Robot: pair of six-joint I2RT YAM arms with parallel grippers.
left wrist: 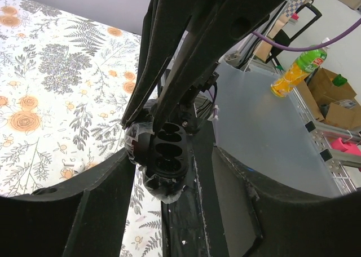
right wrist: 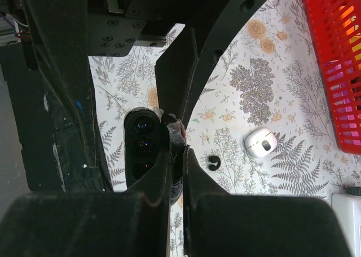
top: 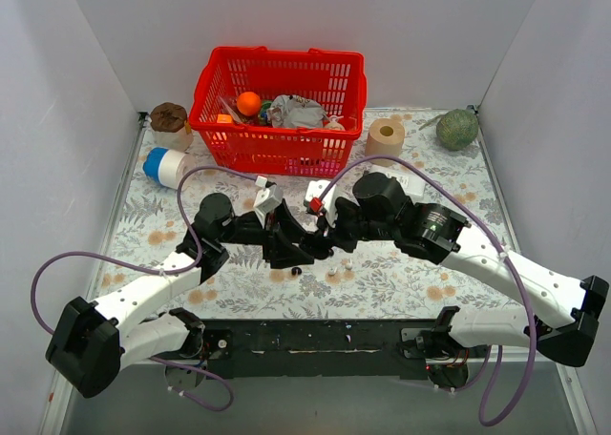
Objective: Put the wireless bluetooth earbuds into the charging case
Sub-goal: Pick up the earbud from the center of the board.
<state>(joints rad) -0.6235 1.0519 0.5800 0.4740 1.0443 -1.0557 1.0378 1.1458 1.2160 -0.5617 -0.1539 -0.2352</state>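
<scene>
The black charging case (right wrist: 141,144) hangs open well above the floral table, with three dark hollows showing. My right gripper (right wrist: 176,151) is shut on its tape-wrapped lid edge. In the left wrist view the same case (left wrist: 166,155) sits between the tips of my left gripper (left wrist: 175,153), whose jaws stand apart on either side of it. One glossy black earbud (right wrist: 213,162) lies on the cloth right of the case, also seen as the black earbud (top: 297,270) in the top view. A white rounded piece (right wrist: 260,142) lies further right. Both grippers (top: 298,237) meet at the table's middle.
A red basket (top: 277,151) full of items stands at the back centre. A tape roll (top: 386,137) and a green ball (top: 457,129) are at the back right. At the back left are a brown object (top: 169,117) and a blue-and-white jar (top: 164,166).
</scene>
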